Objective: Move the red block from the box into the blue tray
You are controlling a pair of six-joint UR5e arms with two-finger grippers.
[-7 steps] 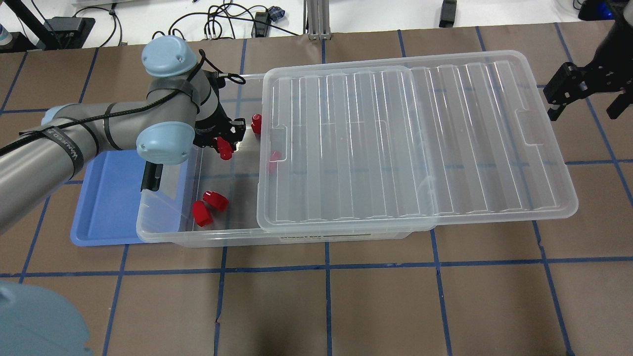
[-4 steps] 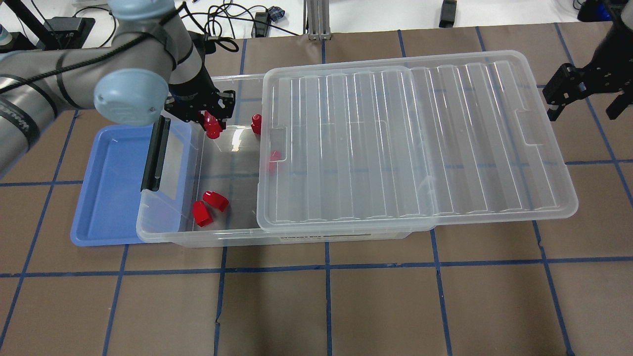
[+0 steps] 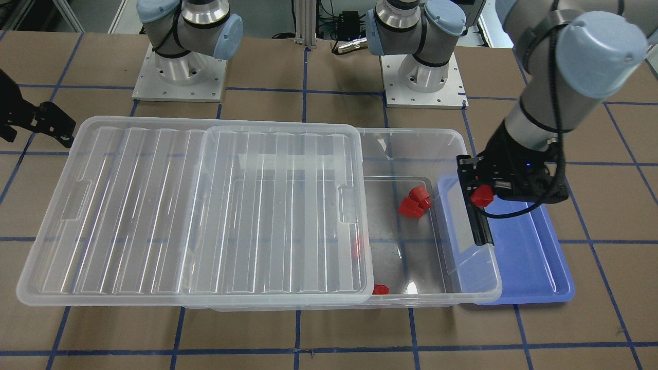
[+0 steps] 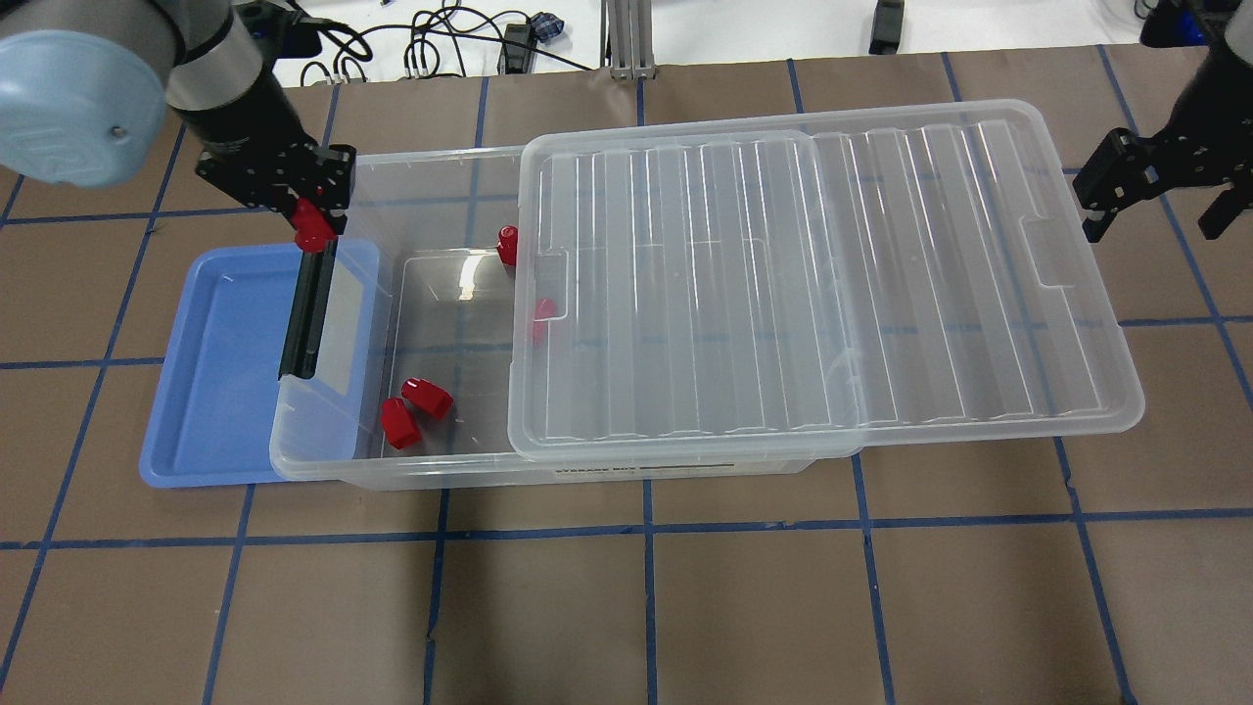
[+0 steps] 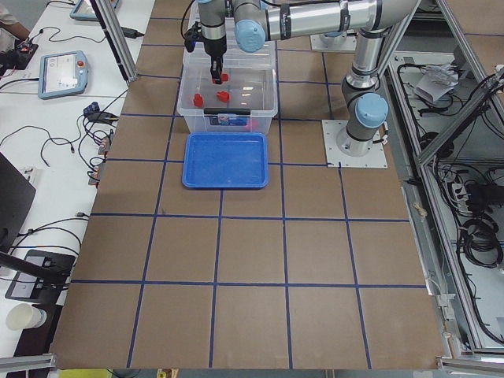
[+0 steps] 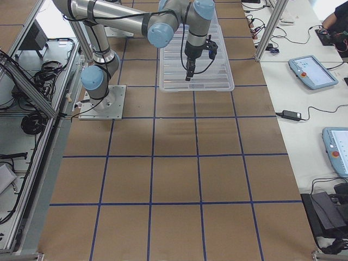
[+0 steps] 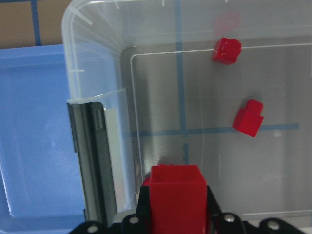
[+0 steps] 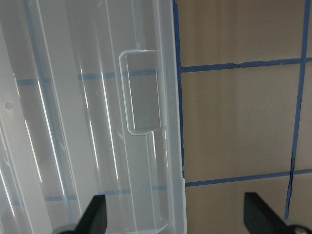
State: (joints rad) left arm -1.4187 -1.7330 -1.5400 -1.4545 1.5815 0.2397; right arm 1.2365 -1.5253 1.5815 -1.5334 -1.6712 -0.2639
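My left gripper [image 4: 313, 227] is shut on a red block [image 4: 313, 233] and holds it above the left end of the clear box [image 4: 392, 468], over the black latch bar [image 4: 305, 313]. The left wrist view shows the block [image 7: 175, 195] between the jaws, just inside the box's end wall. The blue tray [image 4: 215, 372] lies partly under that end of the box. Several more red blocks [image 4: 427, 396] lie in the open part of the box. My right gripper [image 4: 1160, 208] is open and empty, off the lid's right end.
The ribbed clear lid [image 4: 832, 274] lies slid to the right and covers most of the box, overhanging it. One red block [image 4: 541, 311] sits under the lid's edge. Brown table with blue tape lines lies around.
My left gripper has lifted a red block out of the box and carried it left and back, to above the latch end. The right gripper has stayed put.
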